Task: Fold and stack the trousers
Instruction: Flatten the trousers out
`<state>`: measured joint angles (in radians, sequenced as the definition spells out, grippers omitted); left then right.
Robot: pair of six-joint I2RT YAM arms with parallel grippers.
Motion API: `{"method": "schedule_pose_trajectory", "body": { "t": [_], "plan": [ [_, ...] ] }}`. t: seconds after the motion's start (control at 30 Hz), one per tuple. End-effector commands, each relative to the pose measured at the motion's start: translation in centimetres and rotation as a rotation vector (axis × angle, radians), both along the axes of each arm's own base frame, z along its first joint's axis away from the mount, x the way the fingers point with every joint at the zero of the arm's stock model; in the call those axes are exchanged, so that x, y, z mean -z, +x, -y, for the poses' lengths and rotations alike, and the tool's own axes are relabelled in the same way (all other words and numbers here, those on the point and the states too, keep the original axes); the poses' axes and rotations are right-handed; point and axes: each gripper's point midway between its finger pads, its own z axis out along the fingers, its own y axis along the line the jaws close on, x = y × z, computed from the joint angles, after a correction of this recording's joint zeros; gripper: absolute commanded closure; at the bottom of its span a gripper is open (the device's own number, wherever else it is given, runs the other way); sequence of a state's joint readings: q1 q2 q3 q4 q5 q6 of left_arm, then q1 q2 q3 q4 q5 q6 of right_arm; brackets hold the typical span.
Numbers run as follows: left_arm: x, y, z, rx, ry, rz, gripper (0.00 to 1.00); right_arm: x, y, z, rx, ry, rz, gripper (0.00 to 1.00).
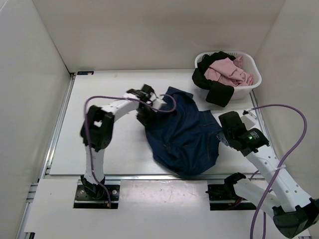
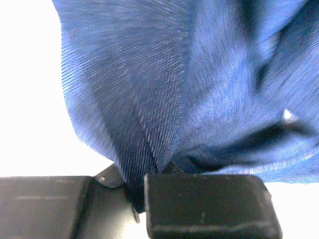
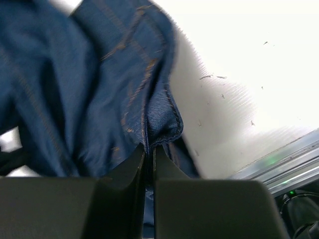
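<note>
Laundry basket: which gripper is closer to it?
Right. The right gripper clamps the trousers' right edge, just on the near side of the basket; the left gripper clamps their left side, farther away.

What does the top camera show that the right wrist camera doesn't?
Only the top view shows the white basket holding a pink garment, a black garment draped over its rim, and the left gripper at the far left edge of the trousers. Only the right wrist view shows the right gripper shut on a seam with orange stitching. Both show the trousers bunched on the white table.
</note>
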<state>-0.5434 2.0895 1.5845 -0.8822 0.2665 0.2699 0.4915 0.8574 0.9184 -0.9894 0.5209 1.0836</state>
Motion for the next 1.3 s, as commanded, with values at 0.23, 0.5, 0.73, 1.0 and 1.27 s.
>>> {"method": "schedule_pose_trajectory", "body": {
  "t": [0.23,0.5,0.73,1.0,1.27],
  "plan": [
    [-18.5,-3.2,-21.9,-0.12,0.585,0.491,0.86,-0.5,1.9,-3.7,-0.186,-0.035,0.064,1.0],
    [-15.9,-2.6,-20.3,-0.028,0.577,0.301,0.86,1.5,2.4,-7.0,-0.282,-0.055,0.027,1.0],
    [-7.5,8.9,-11.9,-0.001,0.416,0.164,0.31,1.5,3.7,-6.0,-0.214,-0.081,0.018,1.0],
    [-12.6,7.1,-17.6,-0.29,0.236,0.199,0.0,3.8,3.0,-5.0,-0.176,-0.089,-0.043,1.0],
    [-9.3,-2.6,-33.0,-0.689,0.209,0.135,0.0,4.8,2.5,-4.5,-0.196,-0.126,-0.093,1.0]
  ]
}}
